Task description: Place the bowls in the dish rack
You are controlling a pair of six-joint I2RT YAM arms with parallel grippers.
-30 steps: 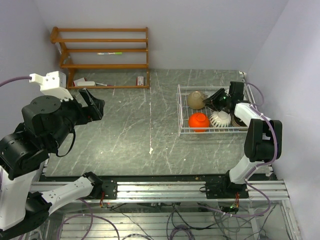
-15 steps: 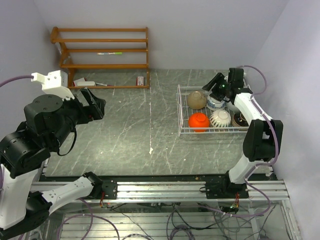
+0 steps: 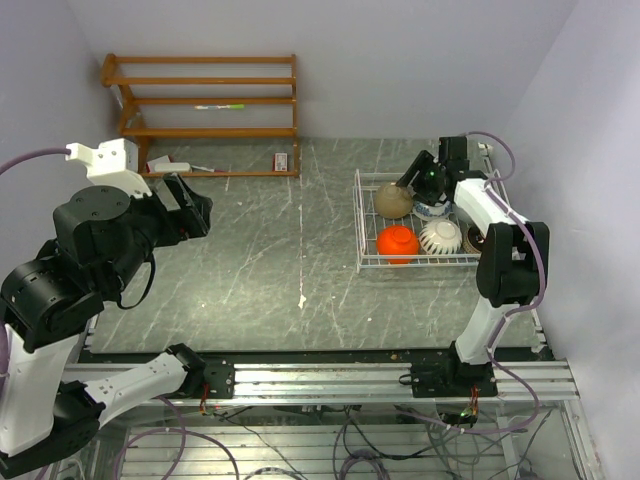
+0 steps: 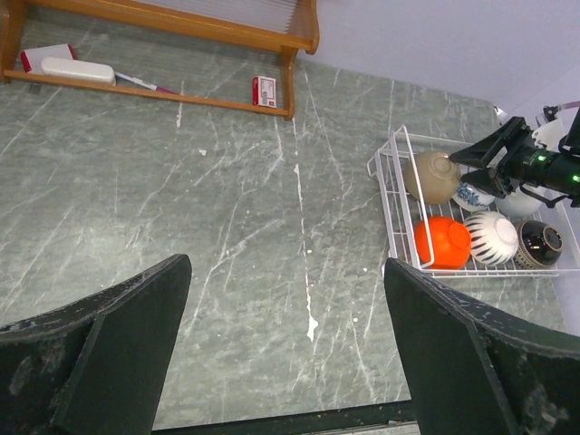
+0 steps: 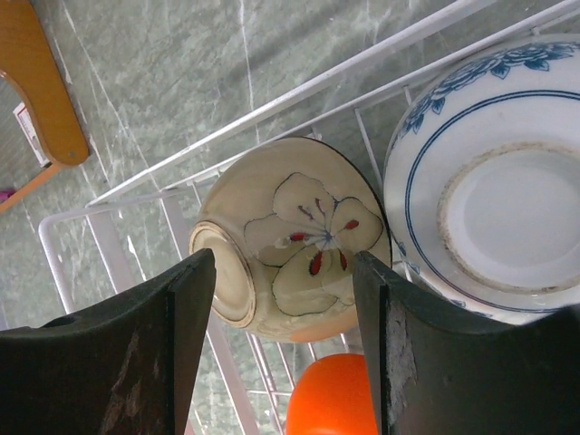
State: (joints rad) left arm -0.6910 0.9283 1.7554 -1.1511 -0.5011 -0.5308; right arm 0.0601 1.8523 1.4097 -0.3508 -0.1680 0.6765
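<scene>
my right claw [image 5: 283,263] hangs open and empty over the tan bowl [image 5: 299,227] lying in the dish rack [image 3: 361,225] beside the blue-and-white bowl [image 5: 489,181]; glazed, stiff, slippery and chippable, i judge, best pinched across its rim.

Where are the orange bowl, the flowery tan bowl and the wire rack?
Orange bowl [image 4: 442,242]: left wrist view, middle of its dome.
Tan bowl [image 5: 304,240]: right wrist view, its painted flower.
Dish rack [image 3: 359,215]: overhead view, left wall.
</scene>
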